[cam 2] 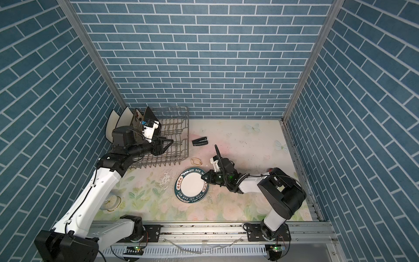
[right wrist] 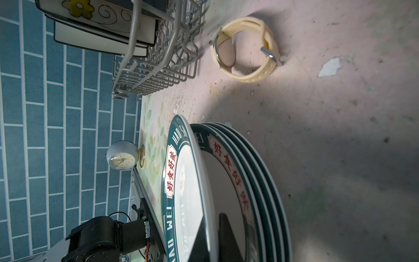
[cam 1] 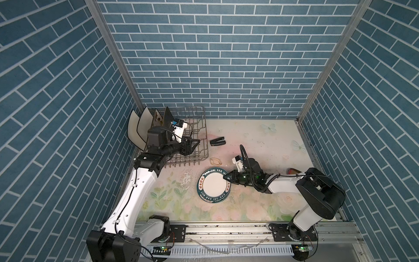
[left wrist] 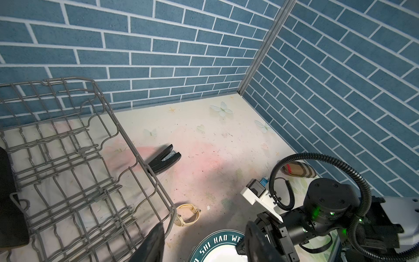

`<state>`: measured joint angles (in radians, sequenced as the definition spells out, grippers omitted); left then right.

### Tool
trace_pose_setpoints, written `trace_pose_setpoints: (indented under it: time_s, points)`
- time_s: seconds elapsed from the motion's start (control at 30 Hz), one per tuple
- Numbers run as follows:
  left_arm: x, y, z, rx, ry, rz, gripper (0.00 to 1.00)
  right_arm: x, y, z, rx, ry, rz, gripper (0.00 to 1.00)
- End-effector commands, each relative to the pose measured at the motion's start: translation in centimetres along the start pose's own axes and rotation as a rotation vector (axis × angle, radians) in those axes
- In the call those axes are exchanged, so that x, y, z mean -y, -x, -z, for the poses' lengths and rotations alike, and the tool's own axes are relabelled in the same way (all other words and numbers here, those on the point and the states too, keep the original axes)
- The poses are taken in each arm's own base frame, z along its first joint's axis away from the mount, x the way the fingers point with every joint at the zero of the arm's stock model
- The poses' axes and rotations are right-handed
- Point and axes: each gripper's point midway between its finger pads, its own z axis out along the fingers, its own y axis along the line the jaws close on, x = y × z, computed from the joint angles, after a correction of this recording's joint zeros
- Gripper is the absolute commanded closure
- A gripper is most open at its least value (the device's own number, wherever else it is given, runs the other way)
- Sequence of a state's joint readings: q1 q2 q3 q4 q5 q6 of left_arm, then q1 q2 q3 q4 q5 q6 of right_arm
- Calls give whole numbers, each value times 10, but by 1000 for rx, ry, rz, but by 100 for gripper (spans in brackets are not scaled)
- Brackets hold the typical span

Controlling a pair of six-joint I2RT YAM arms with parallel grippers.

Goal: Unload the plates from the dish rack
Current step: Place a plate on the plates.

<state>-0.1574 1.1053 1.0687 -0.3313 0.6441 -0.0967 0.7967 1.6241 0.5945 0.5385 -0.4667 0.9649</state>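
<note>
The grey wire dish rack [cam 1: 197, 127] [cam 2: 181, 127] [left wrist: 74, 145] [right wrist: 158, 74] stands at the back left. In its left end stand square plates: two cream ones [cam 1: 136, 129] [cam 2: 112, 127] [right wrist: 102, 38], a flowered one [cam 1: 157, 118] [right wrist: 95, 11] and a black one [cam 1: 167, 118] [cam 2: 149, 115]. My left gripper [cam 1: 192, 145] [cam 2: 167, 144] [left wrist: 204, 247] hangs open over the rack's front right part, holding nothing. A stack of round teal-rimmed plates [cam 1: 214, 184] [cam 2: 192, 186] [left wrist: 217, 249] [right wrist: 260, 181] lies mid-table. My right gripper [cam 1: 226, 178] [cam 2: 203, 178] [right wrist: 213, 242] is shut on the top plate's [right wrist: 188, 192] rim, and that plate is tilted up off the stack.
A black stapler [cam 1: 217, 141] [cam 2: 199, 141] [left wrist: 163, 161] lies right of the rack. A cream wristwatch [cam 1: 215, 161] [cam 2: 196, 161] [left wrist: 187, 214] [right wrist: 244, 50] lies between rack and stack. A small clock [cam 2: 111, 202] [right wrist: 121, 158] stands front left, and a brown checked object [cam 1: 294, 171] [left wrist: 299, 170] lies by the right wall.
</note>
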Motion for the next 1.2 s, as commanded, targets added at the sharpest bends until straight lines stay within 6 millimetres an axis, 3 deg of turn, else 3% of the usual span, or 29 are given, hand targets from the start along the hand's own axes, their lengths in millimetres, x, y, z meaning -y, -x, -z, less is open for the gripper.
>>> trace_pose_setpoints:
  time_s: [0.0,0.17,0.57,0.9,1.17]
  points:
    - [1,1,4,13,2,-3,42,-5,-2,-3,-21,5,-11,95]
    - [2,1,4,14,-3,-3,42,1,-8,-1,-50,-33,-3,83]
    - [2,2,5,17,-3,-4,42,8,-18,11,-120,-134,38,71]
    - [2,1,5,13,-3,-5,42,10,-16,29,-167,-248,110,68]
    - [3,1,6,15,-2,-9,42,11,-19,29,-200,-270,115,74]
